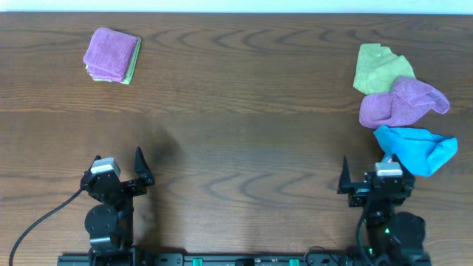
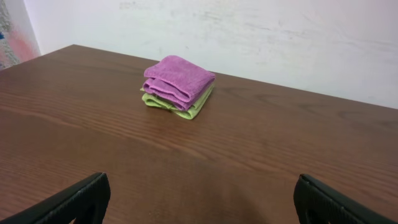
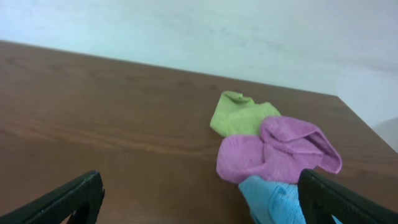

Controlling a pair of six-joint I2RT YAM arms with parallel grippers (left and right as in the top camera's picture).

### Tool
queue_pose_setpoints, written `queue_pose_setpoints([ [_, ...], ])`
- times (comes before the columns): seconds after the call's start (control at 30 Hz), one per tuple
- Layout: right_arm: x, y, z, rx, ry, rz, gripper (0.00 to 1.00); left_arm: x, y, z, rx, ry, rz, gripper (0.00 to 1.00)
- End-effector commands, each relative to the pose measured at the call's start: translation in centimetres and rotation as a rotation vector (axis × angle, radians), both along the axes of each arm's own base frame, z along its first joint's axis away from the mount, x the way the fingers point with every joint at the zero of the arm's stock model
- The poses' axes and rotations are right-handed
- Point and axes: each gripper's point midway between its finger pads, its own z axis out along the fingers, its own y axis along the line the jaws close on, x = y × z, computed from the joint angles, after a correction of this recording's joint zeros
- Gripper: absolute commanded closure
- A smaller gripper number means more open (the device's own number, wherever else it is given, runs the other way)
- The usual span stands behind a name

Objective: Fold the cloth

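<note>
The cloth (image 1: 403, 103) is a pinkish-purple towel lying crumpled at the right of the table, between a lime-green cloth (image 1: 378, 68) behind it and a blue cloth (image 1: 415, 148) in front. It also shows in the right wrist view (image 3: 273, 152). I see no tag on it. My right gripper (image 1: 373, 175) is open and empty near the front edge, just in front of the blue cloth; in its own view the fingers (image 3: 199, 199) are spread wide. My left gripper (image 1: 118, 166) is open and empty at the front left, its fingers (image 2: 202, 199) spread over bare wood.
A folded, more violet purple cloth (image 1: 111, 52) lies on a folded lime-green cloth (image 1: 131, 68) at the far left, also in the left wrist view (image 2: 179, 79). The brown wooden table (image 1: 244, 133) ends at a white wall at the back.
</note>
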Motion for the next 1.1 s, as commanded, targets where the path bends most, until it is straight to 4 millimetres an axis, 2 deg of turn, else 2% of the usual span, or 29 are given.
queue_pose_setpoints([
  [0.0,0.3,0.3,-1.3,-0.046,0.010,0.021,0.01,0.0,0.3,-2.2,0.004,0.056,0.016,0.05],
  [0.23,1.3,0.2,-4.1,-0.071,0.018,0.021,0.01,0.0,0.3,-2.2,0.004,0.056,0.016,0.05],
  [0.47,1.3,-0.5,-4.0,-0.074,0.012,-0.015,0.01,0.0,0.3,-2.2,0.004,0.056,0.016,0.05],
  [1.07,1.3,-0.5,-4.0,-0.073,0.012,-0.012,0.01,0.0,0.3,-2.2,0.004,0.056,0.016,0.05],
])
